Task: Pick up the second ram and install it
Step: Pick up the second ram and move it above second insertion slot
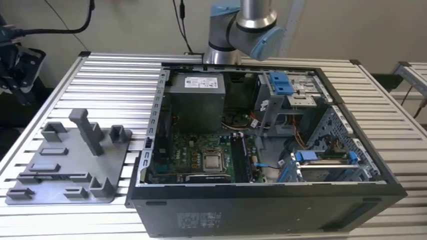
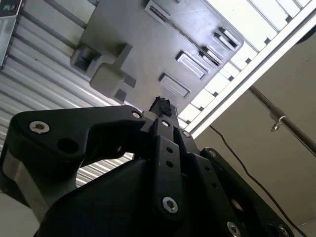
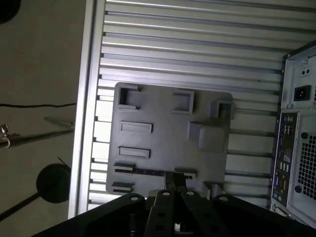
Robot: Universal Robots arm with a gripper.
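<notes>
Closest to the wrist cameras, the gripper [image 2: 160,106] is seen with its black fingers [image 2: 165,148] drawn together at the tips, and nothing long is seen clamped between them. It is held well above a grey holder plate [image 3: 168,123], apart from it. In the first wrist view, a thin dark strip is seen standing on edge in the long slot of that plate, just ahead of the fingertips. It is taken to be the second ram [image 3: 148,171], though it is too thin for its chips or label to be made out. A grey upright post [image 1: 87,131] is carried on the same plate. The plate is laid on a slatted metal table [image 1: 113,75], at the exterior view's left of an open computer case [image 1: 267,210]. Inside the case a green motherboard [image 1: 193,150] is exposed. Behind the case, the robot arm [image 1: 243,25] is seen rising out of the picture.
</notes>
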